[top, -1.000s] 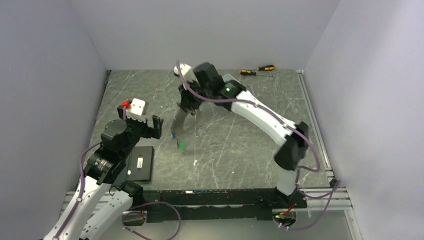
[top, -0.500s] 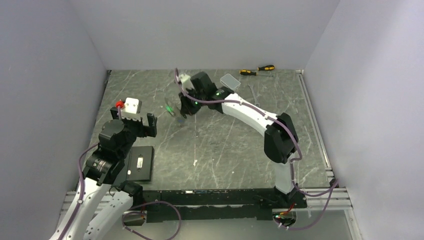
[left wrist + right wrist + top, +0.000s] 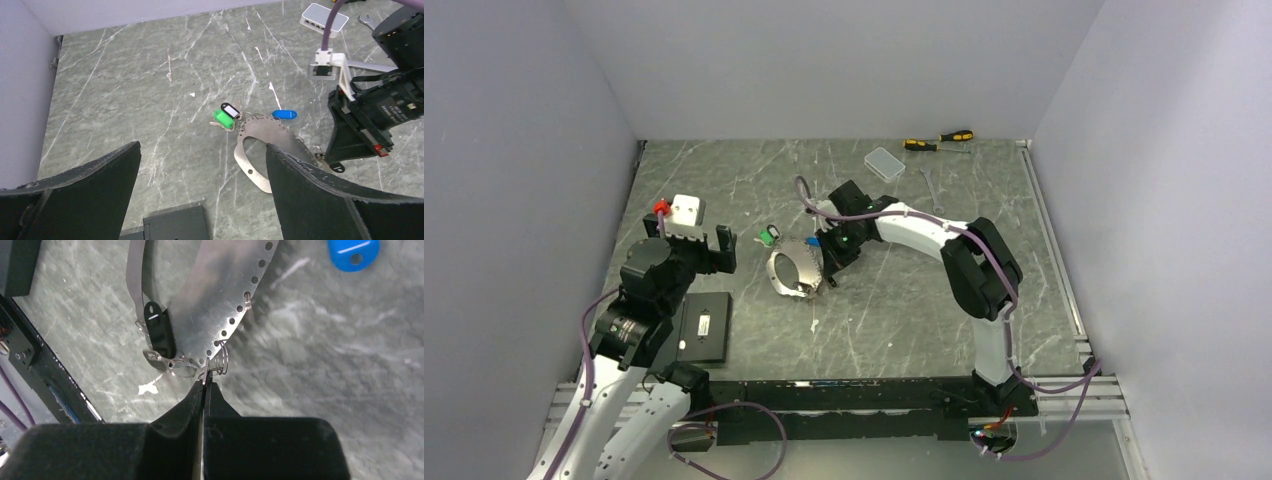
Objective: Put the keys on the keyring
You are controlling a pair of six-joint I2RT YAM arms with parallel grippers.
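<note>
Right tool (image 3: 204,382) is pinching a wire loop (image 3: 225,359) on the keyring (image 3: 220,295); left tool (image 3: 202,147) is hanging spread wide

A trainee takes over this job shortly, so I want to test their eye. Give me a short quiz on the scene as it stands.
1. True or false: the left jaws are shut on a key.
2. What do the right jaws pinch? A) a screwdriver B) the small wire loop on the keyring's holed edge C) the clear box
3. What colour is the key lying beside the green key?
Key: 1 false, they stand open and empty. 2 B. 3 the black key, with a white label.
</note>
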